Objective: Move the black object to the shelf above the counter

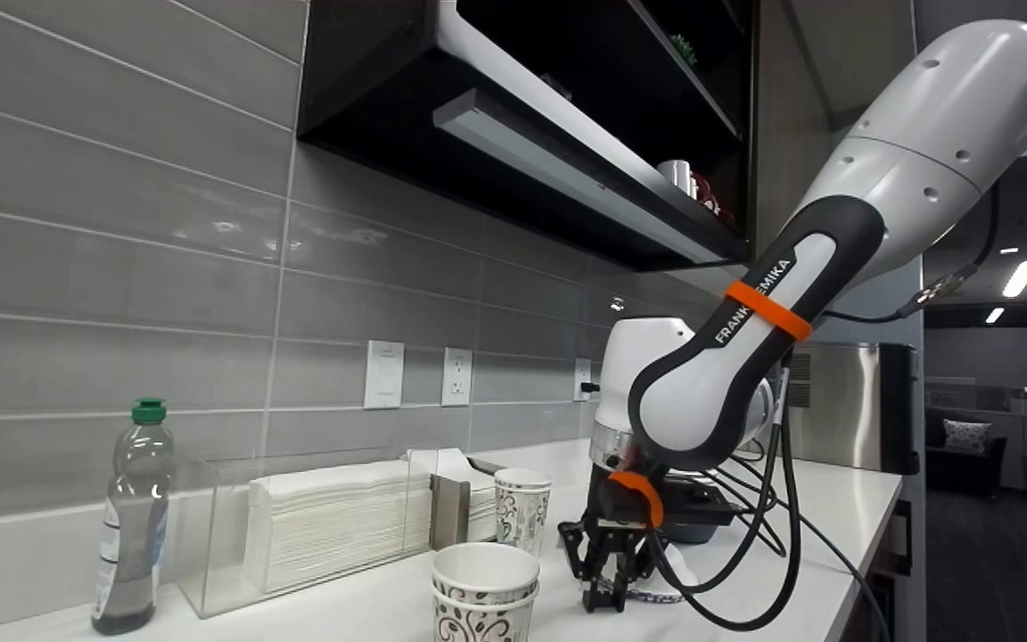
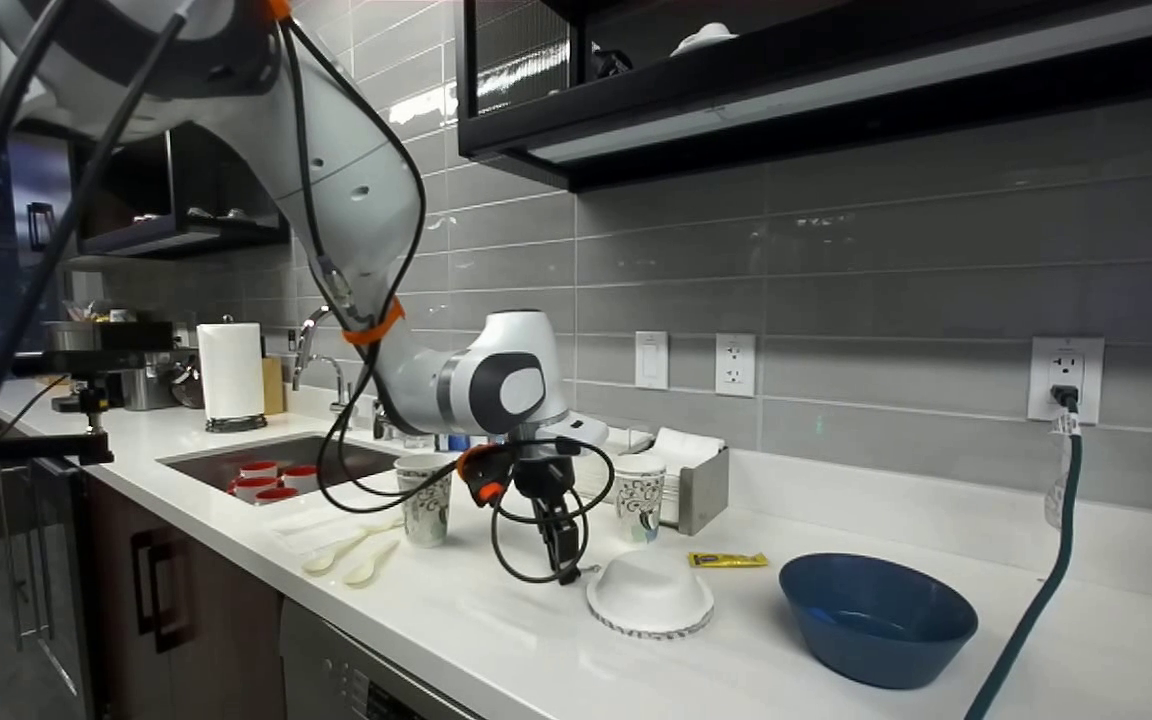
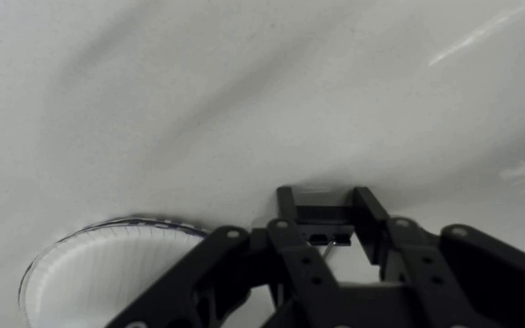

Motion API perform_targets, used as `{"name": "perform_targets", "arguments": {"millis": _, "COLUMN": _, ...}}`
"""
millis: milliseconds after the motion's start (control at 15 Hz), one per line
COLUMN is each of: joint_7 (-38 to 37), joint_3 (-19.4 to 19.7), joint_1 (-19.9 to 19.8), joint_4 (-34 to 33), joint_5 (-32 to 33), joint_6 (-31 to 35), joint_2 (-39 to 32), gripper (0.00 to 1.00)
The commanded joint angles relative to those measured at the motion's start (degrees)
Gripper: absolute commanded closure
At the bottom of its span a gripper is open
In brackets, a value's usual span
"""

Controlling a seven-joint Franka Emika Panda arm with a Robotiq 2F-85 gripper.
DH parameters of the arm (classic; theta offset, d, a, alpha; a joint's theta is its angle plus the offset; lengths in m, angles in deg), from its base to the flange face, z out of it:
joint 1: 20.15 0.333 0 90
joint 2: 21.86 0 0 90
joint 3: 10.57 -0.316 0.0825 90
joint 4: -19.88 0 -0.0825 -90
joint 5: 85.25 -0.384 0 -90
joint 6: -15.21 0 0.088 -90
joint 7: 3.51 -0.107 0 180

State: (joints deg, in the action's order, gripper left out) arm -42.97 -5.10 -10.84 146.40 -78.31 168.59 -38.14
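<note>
Just right of lower centre in the wrist view, the end effector [image 3: 323,196] has the black object [image 3: 325,216] pinched between part-closed jaws, low at the white bench [image 3: 244,114]; upturned white bowl [image 3: 103,273], lower left!

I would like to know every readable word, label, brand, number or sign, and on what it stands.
"FRANK", then "EMIKA": on the robot arm; an orange band crosses between them.
Bottle label: too blurred to read.
Yellow packet: too small to read.
Appliance panel: too small.
Nothing else is readable.
</note>
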Motion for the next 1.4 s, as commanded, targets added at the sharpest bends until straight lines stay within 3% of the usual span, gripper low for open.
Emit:
{"name": "perform_targets", "arguments": {"millis": 0, "joint_7": 0.62, "joint_3": -0.99, "joint_1": 0.58, "joint_4": 0.62, "joint_5": -0.18, "joint_6": -0.73, "joint_2": 1.96, "gripper": 0.89}}
{"name": "perform_targets", "arguments": {"millis": 267, "joint_7": 7.71, "joint_3": -5.5, "joint_1": -1.3, "joint_4": 4.33, "joint_5": -7.15, "joint_6": -0.43, "joint_2": 8.69, "gripper": 0.89}}
{"name": "perform_targets", "arguments": {"millis": 667, "joint_7": -3.54, "joint_3": -2.98, "joint_1": -3.72, "joint_4": 3.03, "joint_5": -4.71, "joint_6": -1.92, "joint_2": 17.57, "gripper": 0.89}}
{"name": "perform_targets", "arguments": {"millis": 800, "joint_7": -3.22, "joint_3": -3.52, "joint_1": -5.61, "joint_4": 1.89, "joint_5": -4.24, "joint_6": -7.25, "joint_2": 21.09, "gripper": 0.89}}
{"name": "perform_targets", "arguments": {"millis": 933, "joint_7": 5.4, "joint_3": -2.55, "joint_1": -4.94, "joint_4": 0.64, "joint_5": -7.57, "joint_6": -17.52, "joint_2": 24.92, "gripper": 0.89}}
{"name": "perform_targets", "arguments": {"millis": 1067, "joint_7": 14.0, "joint_3": -3.69, "joint_1": -6.9, "joint_4": -0.27, "joint_5": -8.92, "joint_6": -25.3, "joint_2": 28.99, "gripper": 0.89}}
{"name": "perform_targets", "arguments": {"millis": 1200, "joint_7": 20.76, "joint_3": -3.34, "joint_1": -7.57, "joint_4": -0.84, "joint_5": -8.79, "joint_6": -31.61, "joint_2": 32.89, "gripper": 0.89}}
{"name": "perform_targets", "arguments": {"millis": 1333, "joint_7": 25.27, "joint_3": -3.52, "joint_1": -8.22, "joint_4": 1.28, "joint_5": -7.76, "joint_6": -33.08, "joint_2": 37.69, "gripper": 0.89}}
